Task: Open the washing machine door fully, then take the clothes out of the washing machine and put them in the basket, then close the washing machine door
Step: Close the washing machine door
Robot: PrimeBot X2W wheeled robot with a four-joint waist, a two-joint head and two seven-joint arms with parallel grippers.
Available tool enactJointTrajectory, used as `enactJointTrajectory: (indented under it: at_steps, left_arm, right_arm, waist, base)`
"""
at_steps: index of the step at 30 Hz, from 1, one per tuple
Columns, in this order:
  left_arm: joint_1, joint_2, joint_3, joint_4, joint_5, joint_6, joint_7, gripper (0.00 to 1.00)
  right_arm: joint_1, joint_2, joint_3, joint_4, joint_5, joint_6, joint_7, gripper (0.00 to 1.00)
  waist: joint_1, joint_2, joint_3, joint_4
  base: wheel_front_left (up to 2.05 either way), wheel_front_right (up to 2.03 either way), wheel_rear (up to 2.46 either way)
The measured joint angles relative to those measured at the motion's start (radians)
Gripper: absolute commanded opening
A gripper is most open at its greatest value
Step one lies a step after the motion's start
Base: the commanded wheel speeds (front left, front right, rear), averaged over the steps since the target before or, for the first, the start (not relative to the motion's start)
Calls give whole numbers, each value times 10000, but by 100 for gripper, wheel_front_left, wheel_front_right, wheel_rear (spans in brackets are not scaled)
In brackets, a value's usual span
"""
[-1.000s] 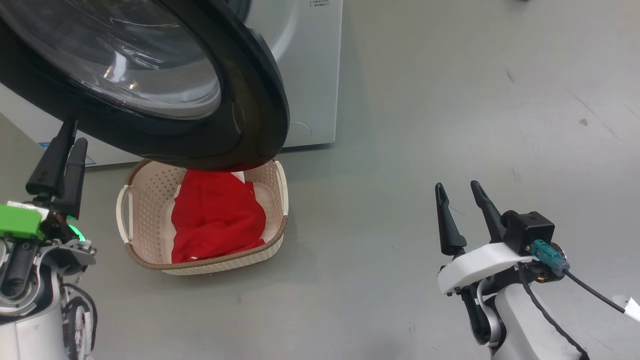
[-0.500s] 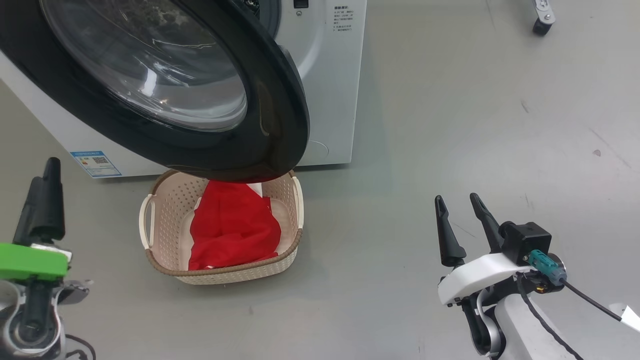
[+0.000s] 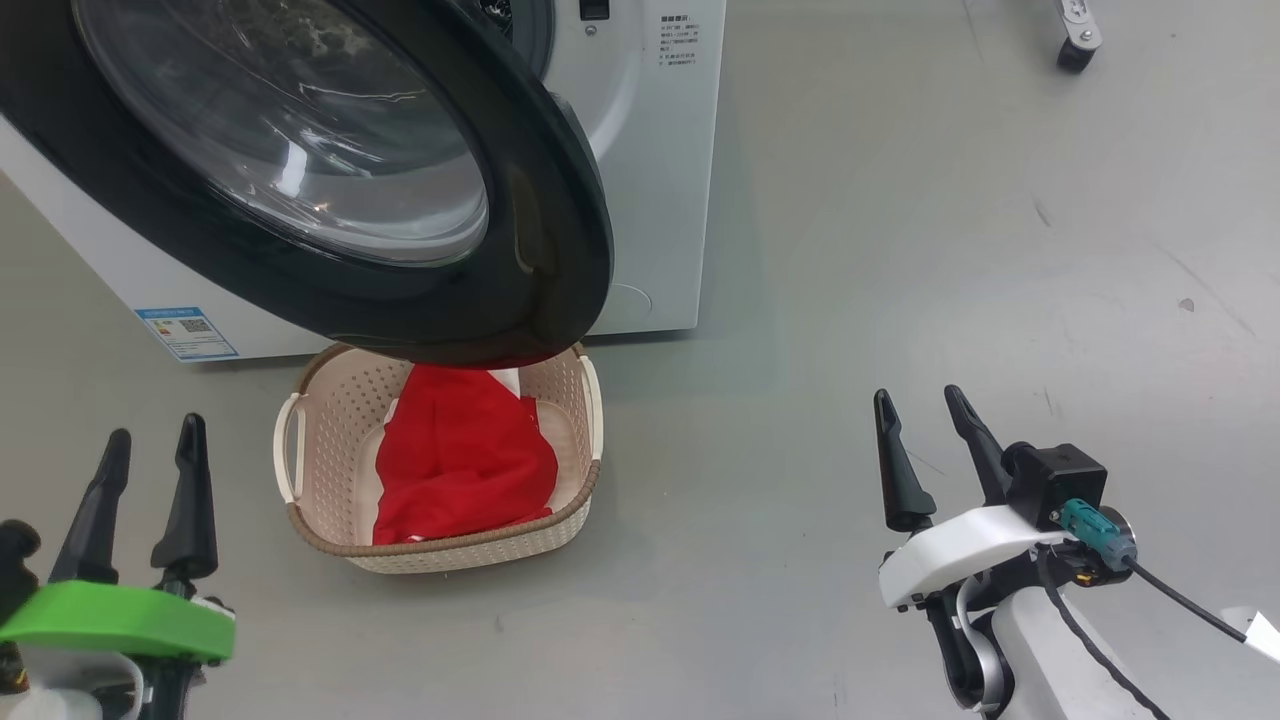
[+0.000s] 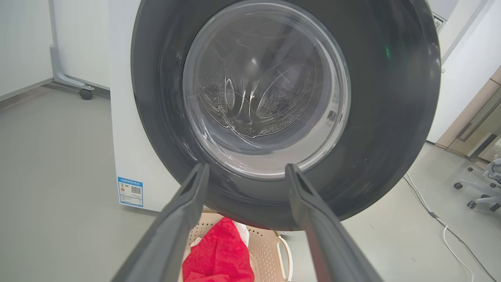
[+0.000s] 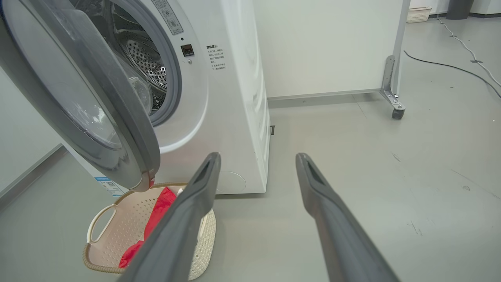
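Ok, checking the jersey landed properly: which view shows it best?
Head view: the jersey lies in the basket, only its far end hidden by the door. In both wrist views it is partly cut off.

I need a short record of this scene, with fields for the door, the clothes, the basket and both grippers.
washing machine door: open, its lower edge above the basket
clothes: red, lying inside the basket
basket: stands before the washing machine
left gripper: open, holds nothing
right gripper: open, holds nothing
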Motion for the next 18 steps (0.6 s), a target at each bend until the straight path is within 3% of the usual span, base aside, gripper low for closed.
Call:
enactJointTrajectory:
  at_steps: [7, 18]
  left_arm:
    - [445, 318, -491, 991, 1455, -40, -1522, 100]
    - [674, -69, -397, 2011, 2556, -40, -1440, 100]
  right_arm:
    - [4, -2, -27, -13, -56, 4, 0, 100]
    - [55, 2, -52, -27, -82, 90, 0, 100]
  waist:
    - [0, 0, -55, -46]
    - [0, 0, -163, -61]
  base:
    - [0, 0, 0]
    - [0, 0, 0]
